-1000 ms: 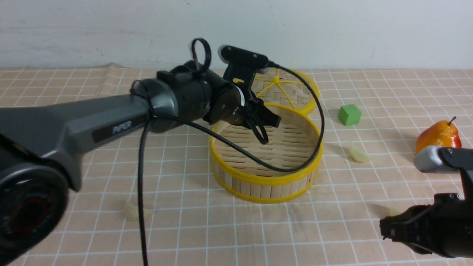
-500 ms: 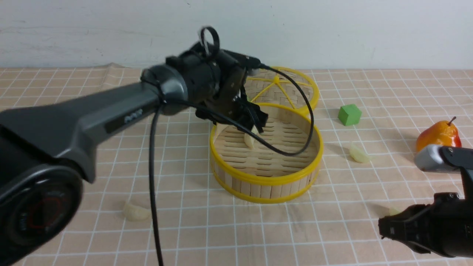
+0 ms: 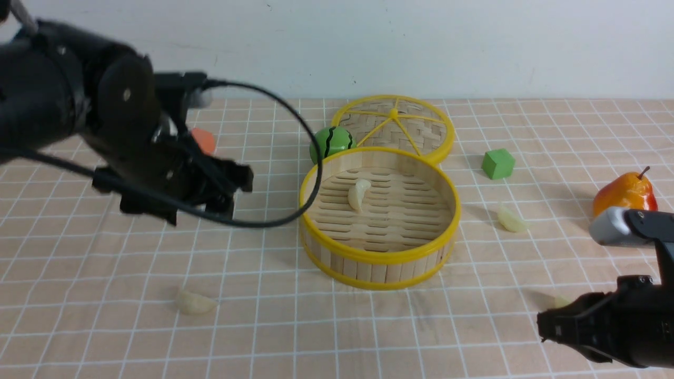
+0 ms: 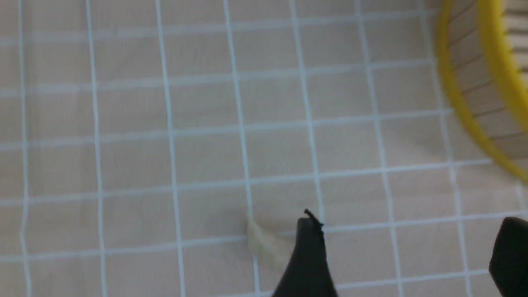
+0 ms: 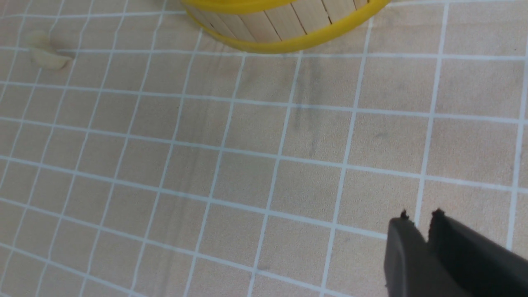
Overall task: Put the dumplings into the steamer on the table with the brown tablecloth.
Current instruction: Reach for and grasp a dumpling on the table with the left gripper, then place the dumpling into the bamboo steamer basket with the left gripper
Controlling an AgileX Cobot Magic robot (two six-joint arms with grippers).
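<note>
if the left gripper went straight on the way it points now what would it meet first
Probably the tablecloth, with one finger coming down on or beside the loose dumpling; depth is unclear.

The steamer [image 3: 379, 259], a round, shallow bamboo basket with yellow rims, stands upright on the tan, white-gridded tablecloth [image 3: 274, 331]. A pale crescent first dumpling [image 3: 359, 193] lies on its slatted floor, left of centre. The second dumpling [image 3: 511, 219] lies near the steamer's right side. The third dumpling [image 3: 194, 303] is well off its front left. The half-hidden fourth dumpling [image 3: 561, 301] is off its front right.
</note>
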